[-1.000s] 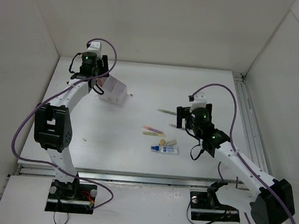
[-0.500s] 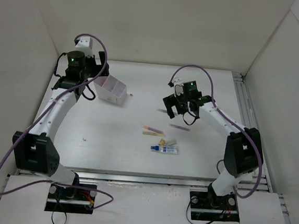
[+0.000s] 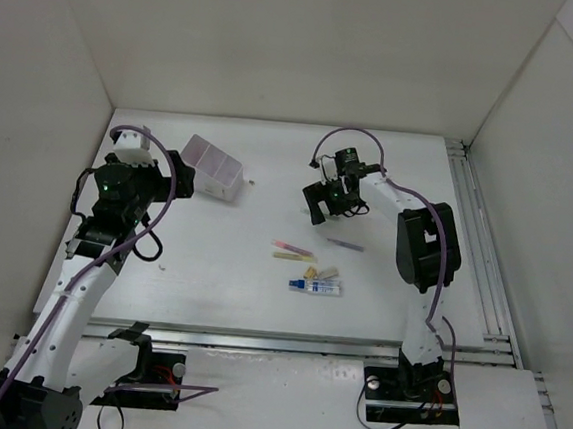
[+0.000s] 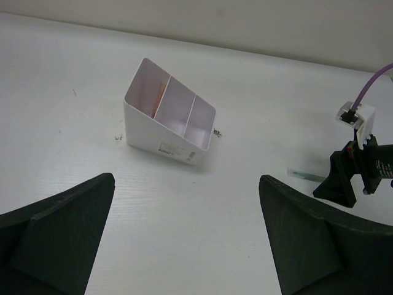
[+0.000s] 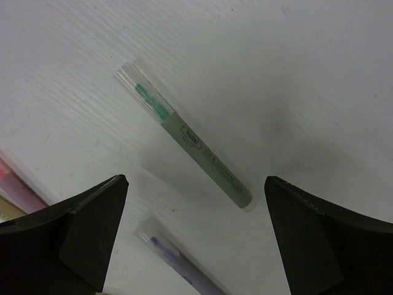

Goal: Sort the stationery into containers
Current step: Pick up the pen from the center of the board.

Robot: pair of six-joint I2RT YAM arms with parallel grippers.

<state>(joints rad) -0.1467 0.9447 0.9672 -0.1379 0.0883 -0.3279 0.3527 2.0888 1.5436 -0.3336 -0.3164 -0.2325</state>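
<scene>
The white container (image 3: 213, 166) stands at the back left, tilted, with three side-by-side compartments (image 4: 169, 114). A thin orange stick (image 4: 159, 98) leans in its left one. My left gripper (image 4: 187, 179) is open and empty, close beside the box's left side, seen from above (image 3: 163, 186). My right gripper (image 5: 196, 179) hangs open just above a green pen (image 5: 184, 138), which lies slantwise between the fingers, not touched. A purple pen (image 5: 178, 258) lies beside it (image 3: 345, 245). Pink (image 3: 293, 247) and yellow (image 3: 293, 257) pens, tan bits (image 3: 322, 273) and a blue-and-white tube (image 3: 317, 288) lie mid-table.
White walls close the table in at the back and on both sides. A metal rail (image 3: 476, 231) runs along the right edge. A tiny white scrap (image 3: 163, 263) lies near the left arm. Small dark specks (image 4: 216, 131) sit by the box's right corner.
My left gripper has opened and drawn back from the box toward the near left. My right gripper has swung to the left and come down over the green pen.
</scene>
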